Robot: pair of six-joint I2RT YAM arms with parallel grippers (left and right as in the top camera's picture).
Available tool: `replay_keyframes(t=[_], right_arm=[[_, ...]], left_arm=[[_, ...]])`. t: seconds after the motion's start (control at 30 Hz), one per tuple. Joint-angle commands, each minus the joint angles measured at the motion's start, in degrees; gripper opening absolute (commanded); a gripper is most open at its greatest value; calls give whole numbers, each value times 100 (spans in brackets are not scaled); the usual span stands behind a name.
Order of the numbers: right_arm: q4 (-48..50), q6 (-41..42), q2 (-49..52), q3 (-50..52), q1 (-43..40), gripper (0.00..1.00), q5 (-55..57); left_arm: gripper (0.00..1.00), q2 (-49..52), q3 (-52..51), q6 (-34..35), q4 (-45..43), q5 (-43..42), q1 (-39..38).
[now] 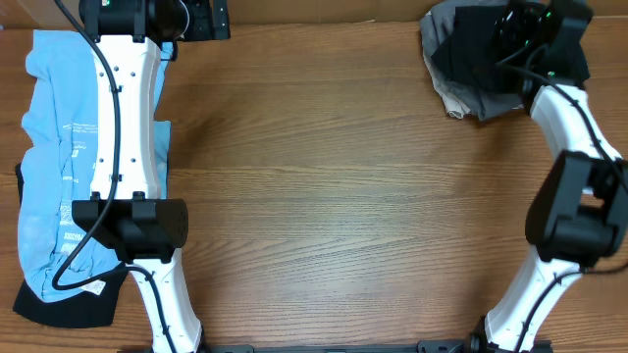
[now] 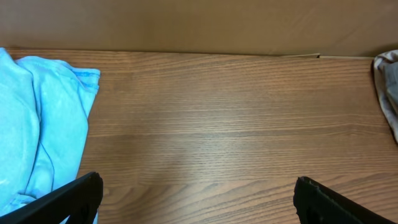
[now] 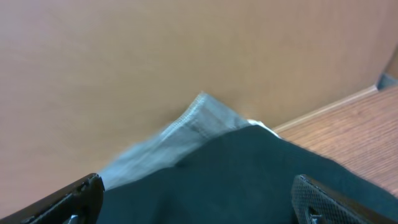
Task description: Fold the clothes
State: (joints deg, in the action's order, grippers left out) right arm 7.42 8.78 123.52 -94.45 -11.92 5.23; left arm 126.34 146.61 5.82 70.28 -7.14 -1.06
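The clothes lie in two heaps. At the table's left side a light blue tee (image 1: 49,147) with white print rests on a black garment (image 1: 59,309) that bears a white label (image 1: 95,288). My left arm reaches over this heap. Its gripper (image 1: 201,20) is open at the back edge, with only bare wood between its fingers (image 2: 199,186) and the blue tee (image 2: 37,124) just to their left. At the back right, a black garment (image 1: 471,54) lies over grey fabric (image 1: 437,29). My right gripper (image 1: 510,29) hovers open over it. The black cloth (image 3: 249,174) fills the gap between its fingers (image 3: 198,186), grey cloth (image 3: 186,130) behind.
A wooden table top (image 1: 343,196) stretches between the two heaps. A brown cardboard wall (image 2: 186,25) closes the back edge. A grey garment edge (image 2: 388,87) shows at the far right of the left wrist view. Both arm bases stand at the front edge.
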Motion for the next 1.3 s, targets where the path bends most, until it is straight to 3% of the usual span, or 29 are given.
replay_keyframes(t=[0.0,0.1,0.27,0.43,0.57,1.0,1.27], right_arm=[[428,-90,597,-57,-122,100,374],[750,-306,1139,-57,-122,100,374],[374,-166,1908,-227,-109,100,175],[157,-15,1908,-326,-109,100,109],[-422,17,1526,-920,-120,100,-48],[-4199,-24,-203,-4382,-136,100,-133],[-6013,-20,-1746,-4887,28,100,-538]], left_arm=[[100,2,0,37,2,136,-22],[100,2,0,35,50,138,-22],[100,2,0,-103,179,142,-20],[100,2,0,-114,184,140,-17],[100,2,0,-114,186,140,-15],[100,2,0,-114,186,140,-15],[100,2,0,-114,186,140,-15]])
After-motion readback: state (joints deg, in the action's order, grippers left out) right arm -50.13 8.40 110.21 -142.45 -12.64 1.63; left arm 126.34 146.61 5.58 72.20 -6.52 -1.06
